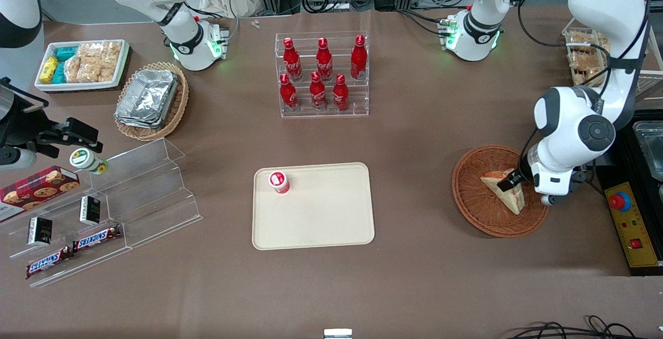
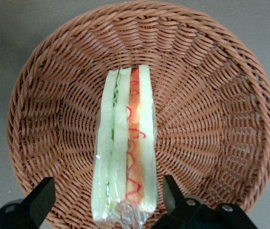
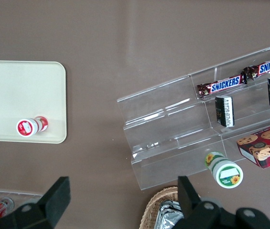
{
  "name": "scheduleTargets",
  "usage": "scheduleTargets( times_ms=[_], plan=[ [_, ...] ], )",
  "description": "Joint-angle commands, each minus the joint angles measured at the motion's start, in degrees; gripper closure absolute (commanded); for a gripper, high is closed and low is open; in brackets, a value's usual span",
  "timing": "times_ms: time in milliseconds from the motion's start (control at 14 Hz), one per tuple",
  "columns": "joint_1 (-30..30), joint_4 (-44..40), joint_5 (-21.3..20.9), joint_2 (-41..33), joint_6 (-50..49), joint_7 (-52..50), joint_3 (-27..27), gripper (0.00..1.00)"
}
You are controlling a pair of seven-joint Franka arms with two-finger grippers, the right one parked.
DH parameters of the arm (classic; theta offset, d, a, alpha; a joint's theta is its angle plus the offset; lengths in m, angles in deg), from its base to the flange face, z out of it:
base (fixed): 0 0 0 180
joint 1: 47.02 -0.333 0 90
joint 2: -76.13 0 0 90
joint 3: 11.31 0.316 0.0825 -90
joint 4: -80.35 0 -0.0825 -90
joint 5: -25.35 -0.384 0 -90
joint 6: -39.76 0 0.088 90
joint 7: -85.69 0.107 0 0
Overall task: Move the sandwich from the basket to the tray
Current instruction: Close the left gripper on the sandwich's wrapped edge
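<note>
Spanning the middle of the table, the tray point(image 1: 331, 220) is the biggest task piece, flat and cream, bare except for a small red-capped cup point(image 1: 278, 181) near its eleven o'clock corner; it sits well apart from the basket point(image 1: 474, 194), which lies toward the working arm's end of the table; inside the basket rests the sandwich point(image 2: 125, 148), a wrapped wedge lying on its side with the bread and filling layers showing edge-on; smallest is the gripper point(image 2: 106, 200), hanging just above the basket near its middle in the front view, its fingers point(image 2: 41, 195) spread wide, one on each side of the wedge and not yet touching it.

To do this grasp well, I judge the arm should descend until the pads sit on the two bread faces; the closing should be gentle, since the clear wrap looks slippery and the bread soft; a straight lift should then clear the wicker rim before crossing; on the tray, aim for the bare centre, away from the cup.
</note>
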Motion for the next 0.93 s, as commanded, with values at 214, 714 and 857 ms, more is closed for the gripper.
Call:
scheduleTargets(
  times_ms=[214, 714, 857],
  plan=[
    [-0.3, 1.4, -1.3, 1.9, 3.6, -2.9, -0.2, 0.15],
    [1.2, -0.6, -1.4, 2.7, 5.0, -12.2, -0.5, 1.0],
    [1.6, -2.0, -1.4, 1.8, 2.7, -13.0, -0.5, 1.0]
  ],
)
